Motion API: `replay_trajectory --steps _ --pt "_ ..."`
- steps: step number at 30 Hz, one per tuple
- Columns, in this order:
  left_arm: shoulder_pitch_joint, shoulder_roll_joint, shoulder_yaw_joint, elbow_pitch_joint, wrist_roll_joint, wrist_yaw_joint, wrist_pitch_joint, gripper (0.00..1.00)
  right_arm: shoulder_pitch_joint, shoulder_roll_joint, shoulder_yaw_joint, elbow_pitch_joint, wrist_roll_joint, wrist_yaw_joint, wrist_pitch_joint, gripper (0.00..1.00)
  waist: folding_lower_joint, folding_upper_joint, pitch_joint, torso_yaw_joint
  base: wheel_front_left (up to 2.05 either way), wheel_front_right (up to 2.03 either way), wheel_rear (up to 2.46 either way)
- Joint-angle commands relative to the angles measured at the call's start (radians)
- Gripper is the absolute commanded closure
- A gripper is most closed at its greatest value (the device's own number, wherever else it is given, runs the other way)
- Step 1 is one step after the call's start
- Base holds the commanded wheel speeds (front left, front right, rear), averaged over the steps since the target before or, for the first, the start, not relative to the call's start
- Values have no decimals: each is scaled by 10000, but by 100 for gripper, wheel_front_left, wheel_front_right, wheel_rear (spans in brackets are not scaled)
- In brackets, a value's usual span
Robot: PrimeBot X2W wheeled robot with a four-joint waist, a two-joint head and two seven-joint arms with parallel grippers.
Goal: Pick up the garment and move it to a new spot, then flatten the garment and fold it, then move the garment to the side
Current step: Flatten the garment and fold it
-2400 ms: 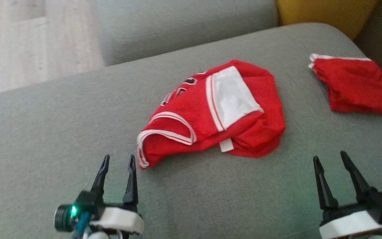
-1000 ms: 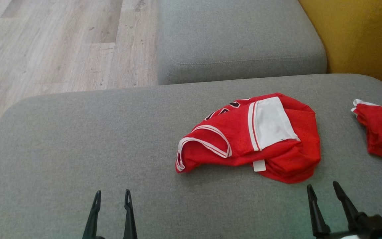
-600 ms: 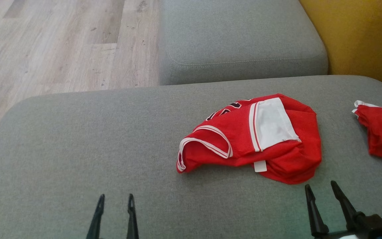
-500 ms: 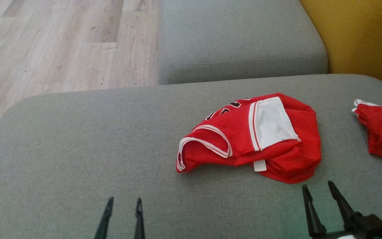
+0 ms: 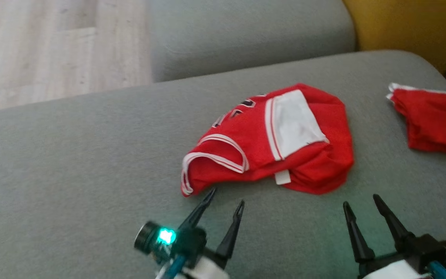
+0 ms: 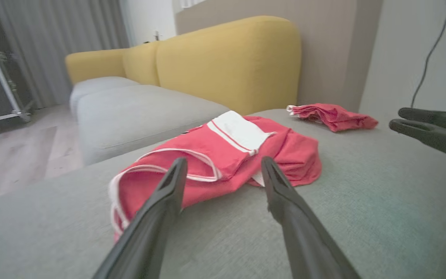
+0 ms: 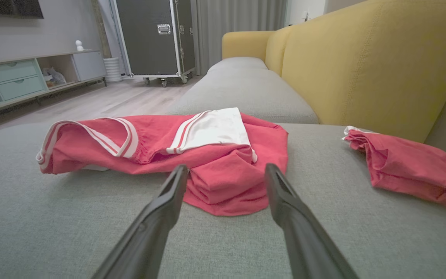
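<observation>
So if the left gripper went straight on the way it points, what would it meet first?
Most likely the near edge of the red jersey, by its white-trimmed armhole; it lies on the grey cushion just ahead of the left gripper, jaws open. The gap is hard to judge.

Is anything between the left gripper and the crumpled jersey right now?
Nothing visible. The open left gripper is just short of the jersey, bare grey cushion between them. The other red garment lies off to the right.

A crumpled red jersey with white trim (image 5: 269, 143) lies on a grey fabric sofa seat (image 5: 72, 155), the left tool (image 5: 227, 196) spread just beside its near edge, the right tool (image 5: 361, 199) spread nearby.
</observation>
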Motion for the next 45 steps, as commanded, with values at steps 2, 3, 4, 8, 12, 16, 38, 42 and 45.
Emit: replay_trajectory --steps 2,3,4,8,12,16,38,42,45 --pt "-874 -43 -30 160 -318 2 -40 0 -535 -294 283 -322 37 -7 -38 0 -2 0 381 -515 0 0 0" --pt "-1217 -43 -267 475 -524 11 27 0 -596 -334 317 -329 56 -7 -38 0 -2 0 457 -659 0 0 0" --pt "-1549 -43 -452 762 -739 71 90 0 -665 -371 345 -340 72 -7 -38 0 -2 0 558 -811 0 0 0" --pt "-2748 -43 -938 1963 -1530 446 483 0 -967 -446 397 -366 157 -7 -38 0 -2 0 940 -1402 0 0 0" --pt "-3730 -43 -1134 3005 -2005 896 519 0 -1128 -426 382 -338 223 -7 -38 0 -2 0 1251 -1851 0 0 0" --pt "-4412 -43 -1369 4052 -2629 994 735 0 -1217 -354 365 -295 269 -7 -38 0 -2 0 1470 -2215 0 0 0" --pt "-7672 -43 -2410 4173 -5379 -1363 339 100 -1318 -118 601 -54 204 -7 -38 0 -2 0 779 -2898 0 0 0" --pt "-9525 -43 -1915 4377 -5845 -1674 286 100 -1268 -16 639 -26 174 -7 -38 0 -2 0 492 -3198 0 0 0" --pt "-10868 -38 -1349 4551 -6101 -1811 122 100 -1143 -13 664 10 152 -7 -38 0 -2 0 338 -3321 0 0 0"
